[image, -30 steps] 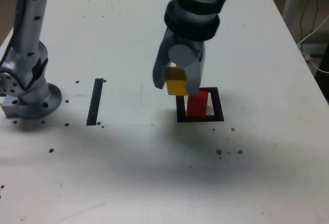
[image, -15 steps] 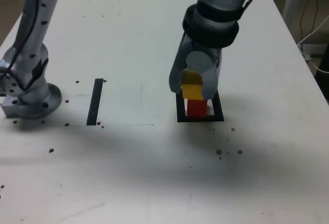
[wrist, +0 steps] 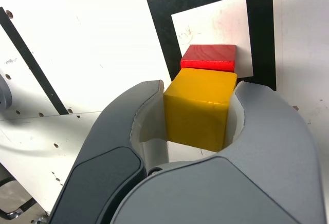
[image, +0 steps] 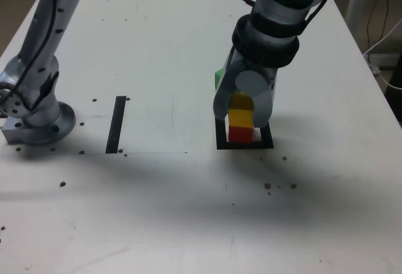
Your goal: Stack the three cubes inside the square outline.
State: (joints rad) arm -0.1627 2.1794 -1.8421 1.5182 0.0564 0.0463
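Red cube (image: 240, 134) sits inside the square outline (image: 221, 144). We pinch the yellow cube (image: 240, 118) in our gripper (image: 242, 112), right on top. Green cube (image: 218, 78), farther back, is left.

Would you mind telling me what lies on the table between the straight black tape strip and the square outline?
Nothing: in the exterior view the white table between the tape strip and the square outline is bare.
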